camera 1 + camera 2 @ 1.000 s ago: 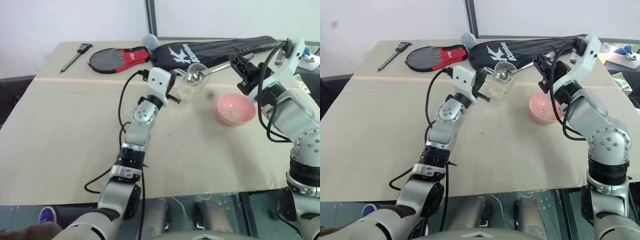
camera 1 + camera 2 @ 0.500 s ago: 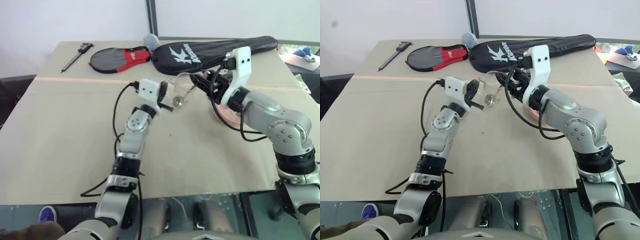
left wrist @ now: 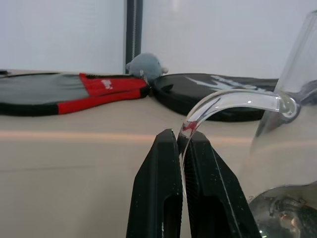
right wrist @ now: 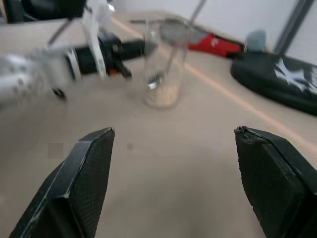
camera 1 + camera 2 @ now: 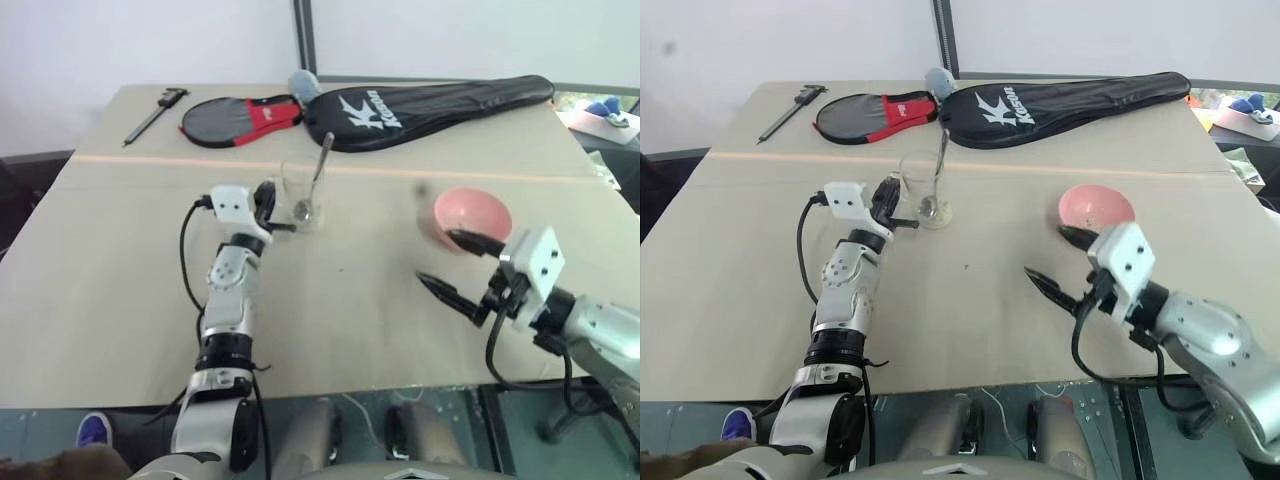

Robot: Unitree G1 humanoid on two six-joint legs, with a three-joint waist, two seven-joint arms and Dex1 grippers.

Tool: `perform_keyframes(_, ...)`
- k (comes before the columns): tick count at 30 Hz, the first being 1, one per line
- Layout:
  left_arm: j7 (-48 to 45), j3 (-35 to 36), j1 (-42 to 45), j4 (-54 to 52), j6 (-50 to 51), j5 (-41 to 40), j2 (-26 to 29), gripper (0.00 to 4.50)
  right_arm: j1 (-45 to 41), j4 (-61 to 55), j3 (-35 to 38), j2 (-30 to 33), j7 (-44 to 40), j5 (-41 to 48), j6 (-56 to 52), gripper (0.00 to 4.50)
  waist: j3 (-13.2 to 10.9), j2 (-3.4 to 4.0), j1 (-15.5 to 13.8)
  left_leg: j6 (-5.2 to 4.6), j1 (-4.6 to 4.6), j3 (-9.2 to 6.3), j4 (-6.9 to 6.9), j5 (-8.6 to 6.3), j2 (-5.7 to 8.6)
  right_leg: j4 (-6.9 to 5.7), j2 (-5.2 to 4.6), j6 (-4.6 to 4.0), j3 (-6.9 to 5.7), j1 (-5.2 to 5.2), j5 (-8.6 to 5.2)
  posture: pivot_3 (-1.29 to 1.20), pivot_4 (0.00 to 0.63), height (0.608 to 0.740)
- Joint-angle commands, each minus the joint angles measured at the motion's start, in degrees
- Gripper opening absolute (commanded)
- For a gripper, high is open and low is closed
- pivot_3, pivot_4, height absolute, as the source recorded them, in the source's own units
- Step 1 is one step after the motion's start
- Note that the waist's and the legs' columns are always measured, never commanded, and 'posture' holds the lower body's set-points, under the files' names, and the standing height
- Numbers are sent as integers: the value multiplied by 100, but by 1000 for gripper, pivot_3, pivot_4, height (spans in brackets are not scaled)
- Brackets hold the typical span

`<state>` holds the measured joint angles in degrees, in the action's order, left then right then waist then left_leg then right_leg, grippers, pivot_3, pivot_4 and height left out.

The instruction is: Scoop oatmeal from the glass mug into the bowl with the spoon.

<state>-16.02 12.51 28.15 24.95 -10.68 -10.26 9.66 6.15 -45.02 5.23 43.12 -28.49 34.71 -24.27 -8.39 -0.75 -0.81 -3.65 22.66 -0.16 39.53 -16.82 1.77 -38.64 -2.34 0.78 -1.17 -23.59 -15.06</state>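
The glass mug (image 5: 299, 198) stands upright left of the table's middle, a little oatmeal (image 4: 163, 95) at its bottom. The silver spoon (image 5: 318, 172) leans inside it, handle up, with nothing holding it. My left gripper (image 3: 181, 136) is shut on the mug's curved handle (image 3: 233, 97); from the head it is at the mug's left side (image 5: 268, 204). The pink bowl (image 5: 472, 214) sits to the right. My right gripper (image 5: 435, 256) hangs open and empty just in front of the bowl, pointing toward the mug, wide apart in its wrist view (image 4: 174, 130).
Along the far edge lie a long black racket cover (image 5: 430, 100), a red and grey paddle case (image 5: 235, 118), a grey soft toy (image 5: 303, 82) and a black caliper (image 5: 155, 108). Bare tan table (image 5: 120, 260) spreads around the mug and bowl.
My right gripper opened and let go of the spoon, which now rests in the mug, then drew back and down toward me. My left gripper carried the mug left and down.
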Motion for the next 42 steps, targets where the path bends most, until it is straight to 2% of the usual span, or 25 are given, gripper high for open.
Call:
perform_keyframes(1,95,98,30,250,-375,-51,0,0,533,-228,633,-131,-280,-323,674,3908,1,-3,-21,0,-3,-1,0,0,0,-1,1,0,-3,2,0,0,150,740)
perform_keyframes(9,241,235,191,699,-535,-104,107,0,1074,-376,1169,-350,-527,-195,880,3908,4,-4,-11,1,-22,-1,1,0,0,-8,0,0,0,16,0,0,150,740)
perform_keyframes(16,412,327,262,1253,-691,-148,151,0,983,-352,1260,-364,-704,-193,896,3908,5,-5,-7,1,-48,0,-1,-1,0,-9,0,0,0,37,-1,0,150,740)
perform_keyframes(20,407,361,153,1428,-819,-172,128,1494,855,-303,1219,-381,-716,-187,842,3948,5,-6,-4,-15,-82,0,-11,-11,0,2,0,0,0,72,-1,0,150,740)
perform_keyframes(21,397,365,105,1432,-844,-183,117,1659,823,-287,1221,-381,-725,-173,829,3948,5,-6,-3,-14,-81,0,-11,-11,0,3,0,0,0,72,-1,0,150,740)
perform_keyframes(25,303,342,-133,1253,-876,-219,105,3331,732,-175,1237,-376,-790,-158,796,3948,8,0,3,0,-84,-1,-12,-3,0,9,-2,0,0,78,-1,0,150,740)
perform_keyframes(27,231,328,-291,1047,-849,-251,115,4307,680,-123,1200,-397,-798,-158,787,3948,12,7,9,1,-87,0,-16,-3,-1,12,-2,0,3,79,-1,0,150,740)
perform_keyframes(28,204,304,-360,958,-852,-235,136,4472,645,-89,1171,-404,-800,-177,787,3948,15,11,10,1,-88,0,-18,-3,-1,13,-2,0,4,79,-1,0,150,740)
perform_keyframes(38,119,108,-604,384,-675,-146,173,4472,454,121,1076,-483,-833,-219,751,3948,17,15,-2,0,-86,0,-21,-4,-1,17,-3,0,4,79,-1,0,150,740)
perform_keyframes(42,-84,117,-1090,-515,-153,-380,322,4472,650,61,1028,-478,-854,-459,812,3948,17,16,3,0,-85,-1,-26,-4,-3,25,-3,0,4,79,-1,0,150,740)
